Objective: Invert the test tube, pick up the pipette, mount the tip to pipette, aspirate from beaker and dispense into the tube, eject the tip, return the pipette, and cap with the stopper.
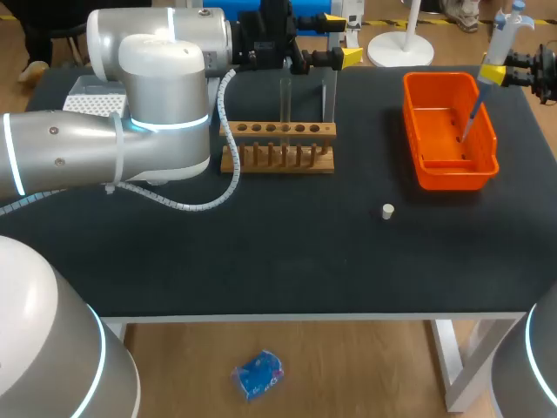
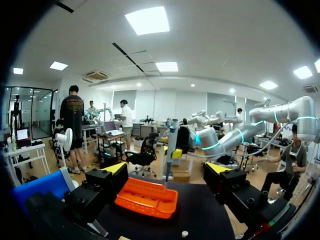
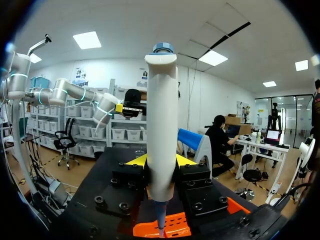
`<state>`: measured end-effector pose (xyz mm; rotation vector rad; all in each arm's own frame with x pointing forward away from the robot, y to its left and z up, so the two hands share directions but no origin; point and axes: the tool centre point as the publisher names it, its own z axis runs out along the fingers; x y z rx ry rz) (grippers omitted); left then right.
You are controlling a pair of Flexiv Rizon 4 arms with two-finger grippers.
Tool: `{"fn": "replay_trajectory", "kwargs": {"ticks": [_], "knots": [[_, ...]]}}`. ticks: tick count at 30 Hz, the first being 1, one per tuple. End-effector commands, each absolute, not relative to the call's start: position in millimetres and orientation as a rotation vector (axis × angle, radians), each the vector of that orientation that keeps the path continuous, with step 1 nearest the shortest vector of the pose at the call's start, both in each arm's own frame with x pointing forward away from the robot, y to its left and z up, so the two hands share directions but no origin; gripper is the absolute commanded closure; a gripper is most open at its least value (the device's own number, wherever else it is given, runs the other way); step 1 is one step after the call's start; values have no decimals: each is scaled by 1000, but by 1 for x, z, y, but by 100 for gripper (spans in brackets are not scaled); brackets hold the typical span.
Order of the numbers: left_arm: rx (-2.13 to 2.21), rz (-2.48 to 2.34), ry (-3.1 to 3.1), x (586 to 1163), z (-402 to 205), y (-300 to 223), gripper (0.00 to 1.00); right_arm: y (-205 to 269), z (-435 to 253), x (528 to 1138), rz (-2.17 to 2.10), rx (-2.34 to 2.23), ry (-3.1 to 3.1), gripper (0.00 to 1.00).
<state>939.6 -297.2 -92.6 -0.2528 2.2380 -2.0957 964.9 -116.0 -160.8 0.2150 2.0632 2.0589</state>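
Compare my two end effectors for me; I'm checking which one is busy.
The left end effector is open and empty; the right end effector is shut on the pipette. The left sits beyond the wooden rack; the right holds it over the orange bin. Both have yellow fingertips.

Left arm (image 1: 148, 113): silver-grey tubes, white rounded joint caps, cyan light rings glowing at the seams. A white spiral-wrapped cable (image 1: 187, 207) loops off it. Right arm (image 1: 533, 366) has the same pale shell and cyan ring. Left gripper (image 2: 167, 170) and right gripper (image 3: 161, 160) — black blocks, dark screws, yellow tips.
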Motion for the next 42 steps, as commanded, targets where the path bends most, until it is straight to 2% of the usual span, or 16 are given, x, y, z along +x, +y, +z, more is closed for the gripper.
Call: {"fn": "replay_trajectory", "kwargs": {"ticks": [1, 11, 28, 42], "knots": [[-261, -2090, 2246, 942, -89, -302, 0, -118, -166, 975, 2082, 183, 2071, 100], [-307, -2098, 2208, 942, -81, -324, 0, -118, -166, 975, 2082, 183, 2071, 100], [-211, -2004, 2172, 966, -59, -402, 0, -118, -166, 975, 2082, 183, 2071, 100], [-211, -2004, 2172, 966, -59, -402, 0, -118, -166, 975, 2082, 183, 2071, 100]]}}
